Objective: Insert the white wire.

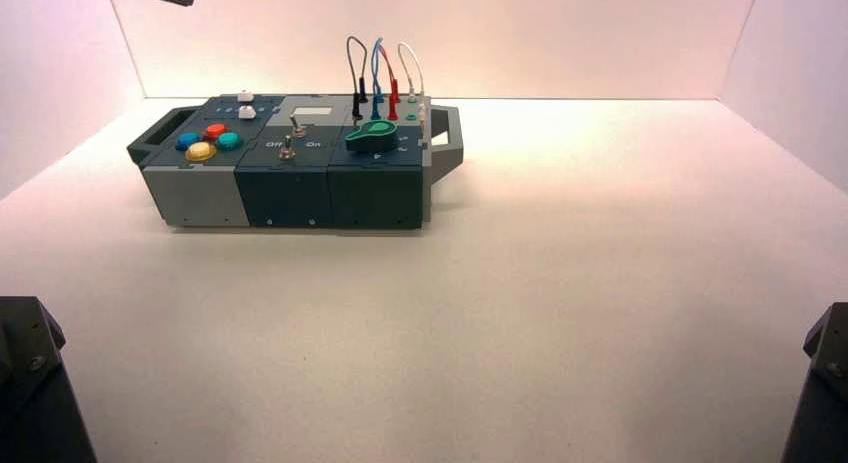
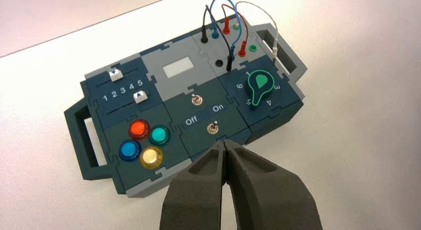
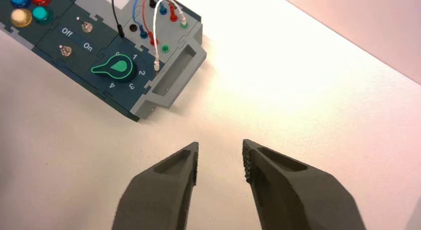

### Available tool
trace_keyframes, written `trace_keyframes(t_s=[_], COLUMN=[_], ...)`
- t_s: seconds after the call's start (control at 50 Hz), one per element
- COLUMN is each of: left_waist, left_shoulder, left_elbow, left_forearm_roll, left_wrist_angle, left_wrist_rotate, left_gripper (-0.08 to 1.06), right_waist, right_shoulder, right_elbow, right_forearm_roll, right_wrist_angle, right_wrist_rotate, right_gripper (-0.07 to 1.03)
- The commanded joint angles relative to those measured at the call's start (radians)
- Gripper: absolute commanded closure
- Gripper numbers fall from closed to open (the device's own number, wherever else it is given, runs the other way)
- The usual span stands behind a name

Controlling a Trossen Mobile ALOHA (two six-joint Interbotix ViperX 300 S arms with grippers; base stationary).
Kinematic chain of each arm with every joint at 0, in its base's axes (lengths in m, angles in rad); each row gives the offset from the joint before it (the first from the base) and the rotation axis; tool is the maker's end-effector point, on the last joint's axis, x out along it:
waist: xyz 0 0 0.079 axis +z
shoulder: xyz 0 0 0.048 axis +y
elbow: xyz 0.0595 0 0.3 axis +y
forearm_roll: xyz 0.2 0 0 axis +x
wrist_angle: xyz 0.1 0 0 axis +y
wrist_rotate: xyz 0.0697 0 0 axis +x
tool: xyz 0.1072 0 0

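Pale walls ring a light table (image 1: 560,313) in the high view; on its far left part sits the box (image 1: 380,195), the white wire (image 1: 411,55) arching over its far right corner. The left wrist view gives 1 end in the far green-ringed socket, the other loose beside the near green socket (image 2: 252,48); the left gripper (image 2: 225,143), pressed together, waits near of the box. In the right wrist view the right gripper (image 3: 221,143), spread and empty, is near and right of it. Likely light and springy, it is best gripped by its loose plug (image 3: 157,65), not the bendy arch.
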Motion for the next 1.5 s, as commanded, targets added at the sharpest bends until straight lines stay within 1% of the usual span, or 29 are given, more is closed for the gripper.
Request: trace_keyframes(t_s=[0.02,0.24,0.38,0.54,0.72,0.9,1.2,1.5], left_waist=[-0.003,-0.005,-0.005,-0.005,-0.003,-0.003,-0.003,-0.005], left_shoulder=[0.009,0.041,0.054,0.055,0.057,0.057,0.054,0.057], left_elbow=[-0.026,-0.028,-0.026,-0.025,-0.017,-0.015,-0.009,-0.009], left_forearm_roll=[-0.006,-0.008,-0.008,-0.008,-0.008,-0.006,-0.005,-0.003], left_wrist_angle=[0.005,0.006,0.006,0.000,-0.009,-0.011,-0.020,-0.020], left_wrist_rotate=[0.003,0.002,0.002,0.002,0.002,0.002,0.003,0.003], left_gripper=[1.01,1.01,1.01,1.01,1.01,1.01,1.01,1.01], right_waist=[0.012,0.028,0.052,0.077,0.120,0.137,0.166,0.190], right_shoulder=[0.014,0.057,0.104,0.167,0.247,0.311,0.434,0.522], right_elbow=[-0.034,-0.048,-0.071,-0.104,-0.155,-0.181,-0.210,-0.258], right_forearm_roll=[0.003,0.003,0.003,0.005,0.009,0.015,0.032,0.041], right_wrist_angle=[-0.008,-0.025,-0.025,-0.025,-0.031,-0.043,-0.092,-0.100], right_wrist_rotate=[-0.006,-0.006,-0.006,-0.002,0.006,0.008,0.011,0.014], right_gripper=[0.37,0.37,0.37,0.37,0.37,0.32,0.32,0.32])
